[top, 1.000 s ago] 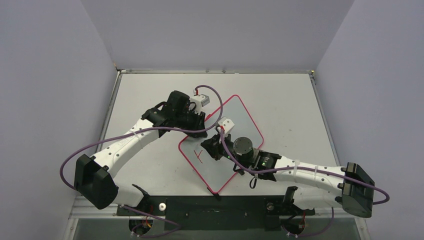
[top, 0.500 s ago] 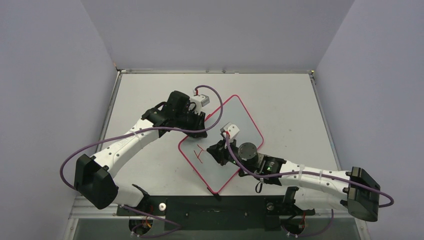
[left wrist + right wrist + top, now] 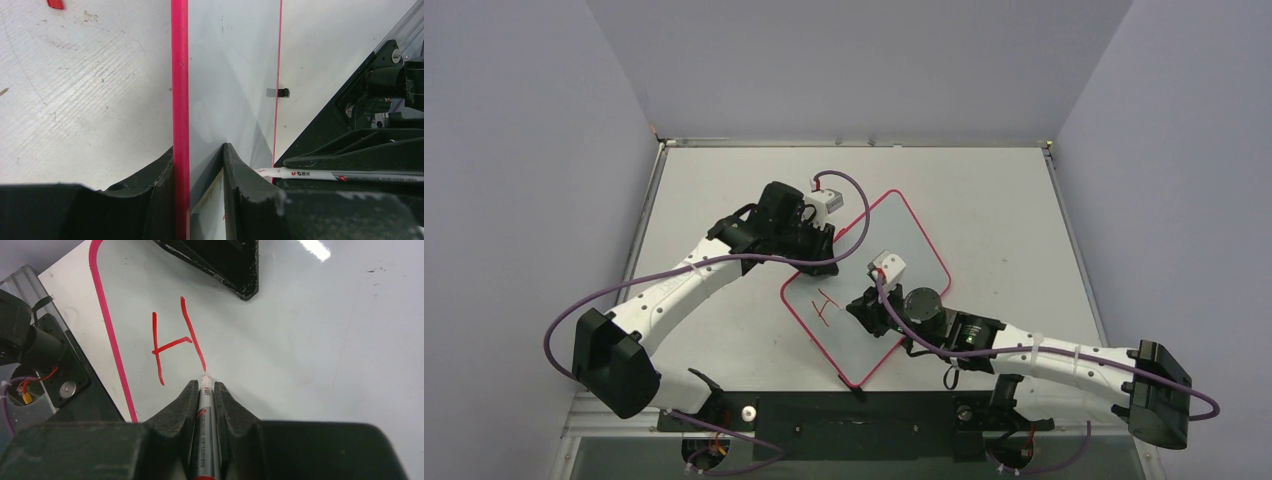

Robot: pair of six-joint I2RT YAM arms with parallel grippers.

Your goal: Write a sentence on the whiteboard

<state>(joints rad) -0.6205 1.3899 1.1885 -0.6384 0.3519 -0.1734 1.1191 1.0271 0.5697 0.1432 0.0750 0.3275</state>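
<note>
Red marker strokes make a single letter H (image 3: 172,345), all there is of the sentence, near the near-left edge of the whiteboard (image 3: 904,240). The whiteboard is held at a tilt above the grey-white bench (image 3: 994,190), turned like a diamond between the two arms, its pink rim partly hidden from above. The right fingers (image 3: 864,305) are closed tight on a marker (image 3: 205,410), one finger on each side of its barrel. The marker's tip touches the whiteboard just at the lower end of the H's right-hand stroke. The left fingers (image 3: 819,240) sit at the whiteboard's far-left edge, parted and astride the rim: one finger is behind the whiteboard. The other is over the white surface, with a strip of whiteboard showing between it and the rim.
</note>
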